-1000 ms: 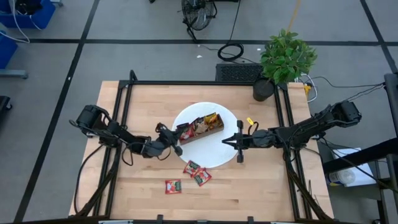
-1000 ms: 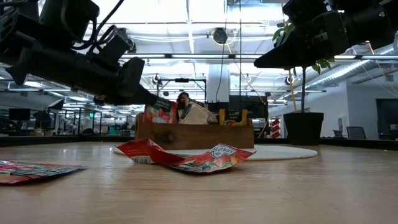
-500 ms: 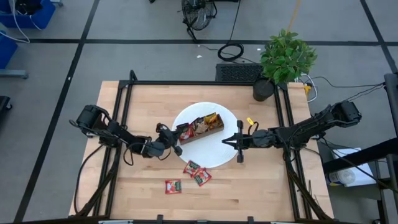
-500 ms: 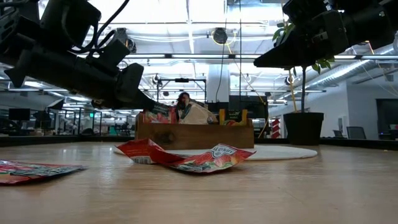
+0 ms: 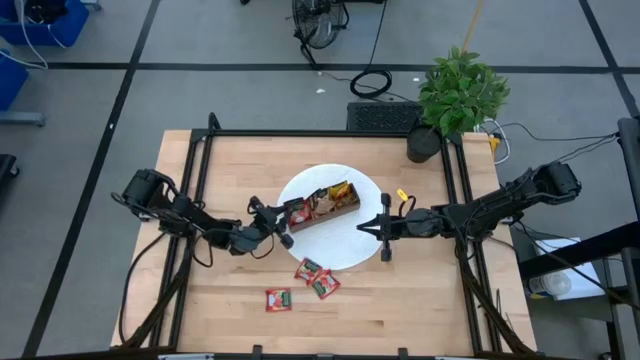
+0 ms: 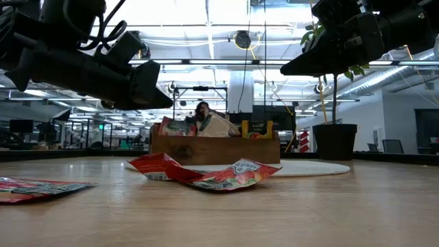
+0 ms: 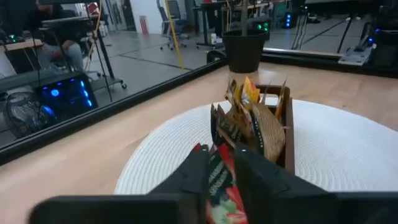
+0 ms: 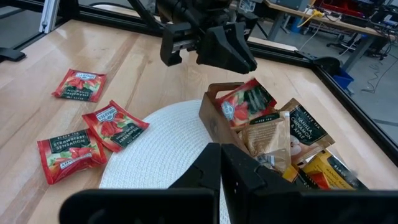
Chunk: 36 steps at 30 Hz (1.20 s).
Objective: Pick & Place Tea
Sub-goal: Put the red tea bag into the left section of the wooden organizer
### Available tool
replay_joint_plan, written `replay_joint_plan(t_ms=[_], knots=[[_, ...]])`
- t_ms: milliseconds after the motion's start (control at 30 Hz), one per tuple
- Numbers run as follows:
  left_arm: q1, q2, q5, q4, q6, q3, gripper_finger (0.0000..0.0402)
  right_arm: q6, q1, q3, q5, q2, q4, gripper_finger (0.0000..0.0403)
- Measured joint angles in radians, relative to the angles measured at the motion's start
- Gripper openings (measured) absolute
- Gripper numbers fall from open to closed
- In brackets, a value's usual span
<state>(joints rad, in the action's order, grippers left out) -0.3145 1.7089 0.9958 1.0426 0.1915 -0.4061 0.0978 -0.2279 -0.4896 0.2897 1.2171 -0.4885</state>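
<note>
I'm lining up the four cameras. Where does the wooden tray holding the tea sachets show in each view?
High view: wooden tray on the white mat, table centre.
Low view: mid-picture, behind the loose red sachets.
Left wrist view: centre, just past the left hand.
Right wrist view: right of centre.
Shared landmark: white round mat.

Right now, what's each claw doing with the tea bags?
Left gripper just open above red sachet in tray. Right gripper shut, waiting. Three sachets remain on table.
</note>
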Motion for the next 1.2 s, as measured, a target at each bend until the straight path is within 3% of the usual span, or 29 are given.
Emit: replay_joint_plan(t_ms=[333,567,600,667,767,833,933,1000,1200], knots=[[-0.008,-0.009,0.001,-0.046,-0.028,0.0,0.0189,-0.004,0.0,0.0,0.0,0.0,0.0,0.0],[-0.109,-0.194,-0.072,-0.128,-0.23,-0.021,0.0238,-0.005,0.0,0.0,-0.002,0.0,0.004,0.0],[-0.131,-0.232,-0.092,-0.229,-0.233,-0.052,0.0242,-0.005,0.0,0.0,-0.002,0.0,0.007,0.0],[-0.167,-0.294,-0.14,-0.583,-0.156,-0.157,0.0245,-0.005,0.0,0.0,-0.003,0.0,0.008,0.0],[-0.189,-0.285,-0.324,-1.212,0.143,-0.41,0.0246,-0.004,0.0,0.0,-0.002,0.0,0.008,0.0],[-0.194,-0.215,-0.482,-1.495,0.29,-0.579,0.0246,-0.004,0.0,0.0,-0.002,0.0,0.007,0.0],[-0.232,-0.107,-0.684,-1.709,0.336,-0.761,0.0246,0.001,0.0,0.0,-0.002,0.0,0.006,0.0],[-0.259,-0.033,-0.775,-1.767,0.347,-0.862,0.0246,0.001,0.0,0.0,-0.002,0.0,0.008,0.0],[-0.292,0.179,-1.008,-2.032,0.477,-1.031,0.0246,0.0,0.0,0.0,-0.002,0.0,0.006,0.0]])
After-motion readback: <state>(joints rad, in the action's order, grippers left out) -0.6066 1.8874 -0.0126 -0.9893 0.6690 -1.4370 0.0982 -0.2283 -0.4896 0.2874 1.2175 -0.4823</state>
